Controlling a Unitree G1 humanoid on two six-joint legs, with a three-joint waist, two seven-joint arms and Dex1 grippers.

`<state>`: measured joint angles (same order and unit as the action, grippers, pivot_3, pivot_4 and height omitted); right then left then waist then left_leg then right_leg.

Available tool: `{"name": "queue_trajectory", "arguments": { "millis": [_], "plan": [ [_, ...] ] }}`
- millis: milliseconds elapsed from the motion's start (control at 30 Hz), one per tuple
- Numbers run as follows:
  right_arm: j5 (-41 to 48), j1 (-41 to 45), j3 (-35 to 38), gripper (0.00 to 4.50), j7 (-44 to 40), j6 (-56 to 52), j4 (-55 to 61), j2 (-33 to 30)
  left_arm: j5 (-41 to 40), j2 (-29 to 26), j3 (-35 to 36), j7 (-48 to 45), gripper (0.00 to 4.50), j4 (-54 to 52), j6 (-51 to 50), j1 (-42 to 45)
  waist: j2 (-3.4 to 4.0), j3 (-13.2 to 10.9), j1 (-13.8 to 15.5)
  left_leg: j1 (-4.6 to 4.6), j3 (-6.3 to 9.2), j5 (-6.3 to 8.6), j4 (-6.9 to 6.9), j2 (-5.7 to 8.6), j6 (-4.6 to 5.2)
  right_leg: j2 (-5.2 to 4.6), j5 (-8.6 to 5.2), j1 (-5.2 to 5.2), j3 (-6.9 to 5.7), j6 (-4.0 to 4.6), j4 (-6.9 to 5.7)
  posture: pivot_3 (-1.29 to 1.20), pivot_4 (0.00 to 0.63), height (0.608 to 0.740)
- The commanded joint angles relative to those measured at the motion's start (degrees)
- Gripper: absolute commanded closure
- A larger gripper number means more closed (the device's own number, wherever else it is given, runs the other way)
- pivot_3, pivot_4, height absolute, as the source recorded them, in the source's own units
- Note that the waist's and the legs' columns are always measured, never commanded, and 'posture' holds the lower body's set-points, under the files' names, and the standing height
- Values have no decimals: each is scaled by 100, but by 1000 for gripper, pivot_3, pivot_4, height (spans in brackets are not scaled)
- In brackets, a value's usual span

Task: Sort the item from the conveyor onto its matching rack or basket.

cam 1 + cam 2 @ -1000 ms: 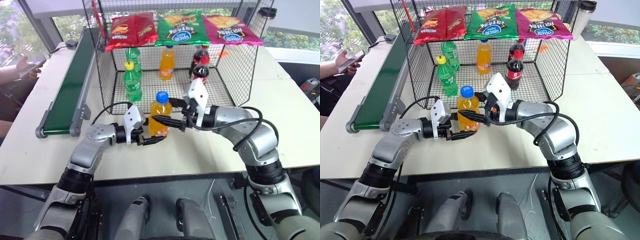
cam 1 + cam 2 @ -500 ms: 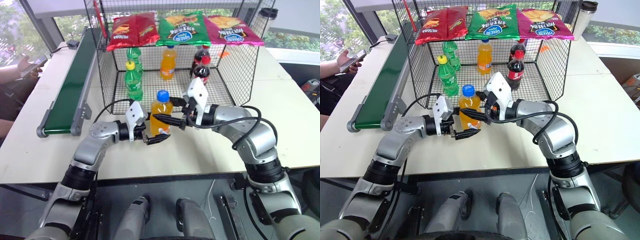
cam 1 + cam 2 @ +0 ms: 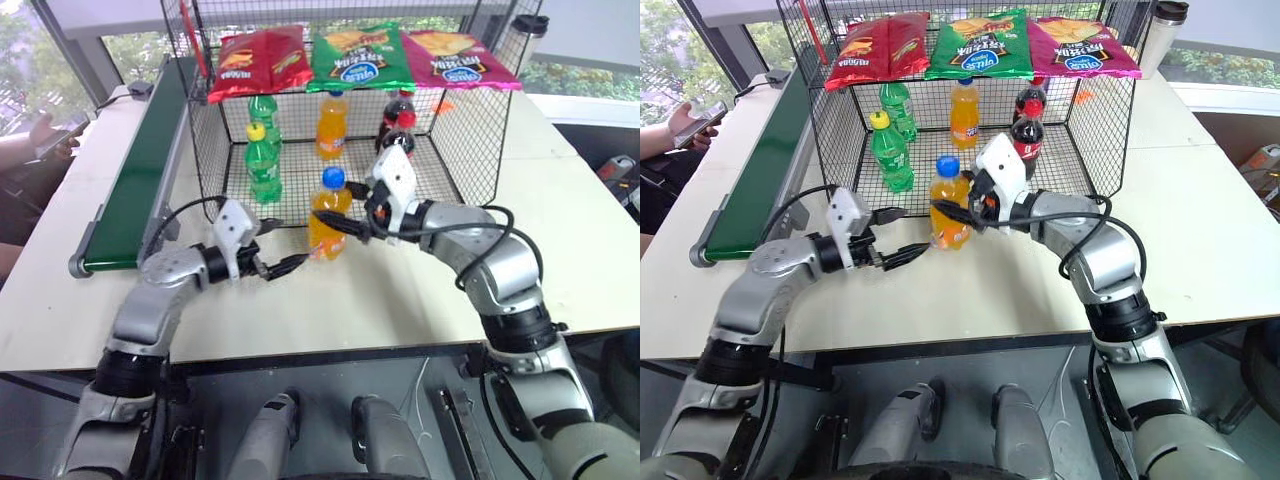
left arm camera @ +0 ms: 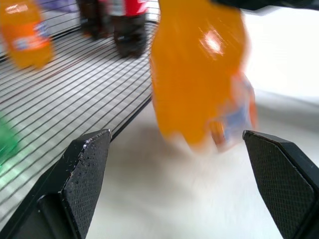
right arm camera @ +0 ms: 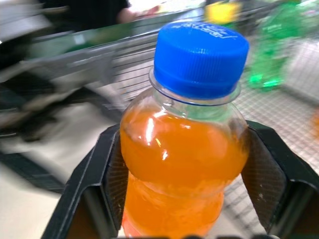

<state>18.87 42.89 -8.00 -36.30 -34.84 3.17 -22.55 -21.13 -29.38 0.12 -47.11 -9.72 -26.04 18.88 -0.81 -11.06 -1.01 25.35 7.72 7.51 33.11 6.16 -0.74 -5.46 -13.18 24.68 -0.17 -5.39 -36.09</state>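
Nearest, in the lower left of the left eye view, the left gripper sits low over the white desk with its two black fingers spread wide and nothing between them. It is just left of the orange soda bottle and apart from it.

At the centre of the frame the right gripper reaches in from the right and pinches that bottle across its upper body, under the blue screw cap. In the right wrist view the two pads press the bottle's sides. The bottle is upright and appears lifted a little off the desk, just in front of the open front edge of the black wire-mesh basket.

Further back, inside the basket, stand two green soda bottles on the left, another orange soda bottle in the middle and two dark cola bottles on the right. On the basket's flat wire top lie three snack bags: red, green and pink.

Along the left of the frame runs the dark green conveyor, empty, its roller end nearest. At the far left edge a person's hand holds a phone.
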Motion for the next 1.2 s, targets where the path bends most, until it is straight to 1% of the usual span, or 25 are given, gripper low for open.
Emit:
{"name": "queue_trajectory", "arguments": {
  "millis": [33, 200, 267, 333, 433, 667, 967, 1033, 1100, 1200],
  "plan": [
    [-273, 466, 301, 1929, 392, 593, -319, 200, -254, -91, 337, 175, 106, -487, -217, -163, 0, 0, 30, 0, 1, 0, 0, 0, 0, 2, 0, 0, 0, 0, 0, 0, 150, 739],
    [-709, 1070, 364, 1929, 915, 1410, -1620, 618, -140, 127, 513, 842, 106, -614, -239, -315, 0, 0, 26, 0, 0, 1, 1, 3, -5, 10, 1, -2, 0, -1, 0, 0, 150, 739],
    [-857, 1298, 381, 1929, 1086, 1757, -2172, 775, -87, 288, 494, 1128, 106, -655, -226, -337, 0, 0, 19, -2, -1, -2, 0, 3, -3, 12, 3, -2, 1, -3, -1, 0, 150, 739],
    [-949, 1494, 420, 1929, 1191, 2061, -2684, 910, 86, 574, 483, 1610, 106, -631, -106, -278, 0, 0, 17, -2, 0, -3, 0, 2, -3, 14, 3, -2, 1, -4, -2, 0, 150, 739],
    [-1065, 1698, 444, 1929, 1254, 2481, -3303, 1044, 272, 869, 353, 2008, 106, -731, -44, -313, 0, 0, 16, -2, -1, -4, -1, 2, -4, 17, 5, 0, 2, -6, -3, 0, 150, 739],
    [-1226, 2039, 511, 1929, 1267, 3182, -4386, 1173, 440, 1072, 104, 2218, 106, -929, 8, -547, 0, 0, 6, -4, -3, -5, -1, 1, -4, 21, 6, 0, 5, -6, -6, 0, 150, 739],
    [-1342, 2198, 597, 1929, 1206, 3692, -5164, 1198, 452, 1160, 67, 2320, 106, -974, -28, -529, 1, 0, -9, -5, -2, -5, -2, -1, -5, 25, 6, 0, 7, -5, -7, 0, 150, 739],
    [-1333, 2204, 628, 844, 1188, 3759, -5257, 1208, 451, 1168, 60, 2328, 0, -971, -30, -515, 1, 0, -9, -5, -2, -5, -2, -1, -5, 25, 6, 0, 7, -5, -8, 0, 150, 739],
    [-1336, 2214, 651, 49, 1169, 3820, -5326, 1219, 454, 1166, 58, 2332, 0, -947, -15, -502, 1, 0, -9, -6, -2, -5, -2, -1, -5, 25, 6, 0, 8, -5, -8, 0, 150, 739],
    [-1367, 2213, 672, 49, 1168, 3842, -5354, 1223, 450, 1164, 58, 2338, 0, -918, -1, -493, 2, 1, -12, -9, -2, -5, -2, -1, -6, 27, 6, -2, 8, -5, -9, 0, 150, 739]
  ]
}}
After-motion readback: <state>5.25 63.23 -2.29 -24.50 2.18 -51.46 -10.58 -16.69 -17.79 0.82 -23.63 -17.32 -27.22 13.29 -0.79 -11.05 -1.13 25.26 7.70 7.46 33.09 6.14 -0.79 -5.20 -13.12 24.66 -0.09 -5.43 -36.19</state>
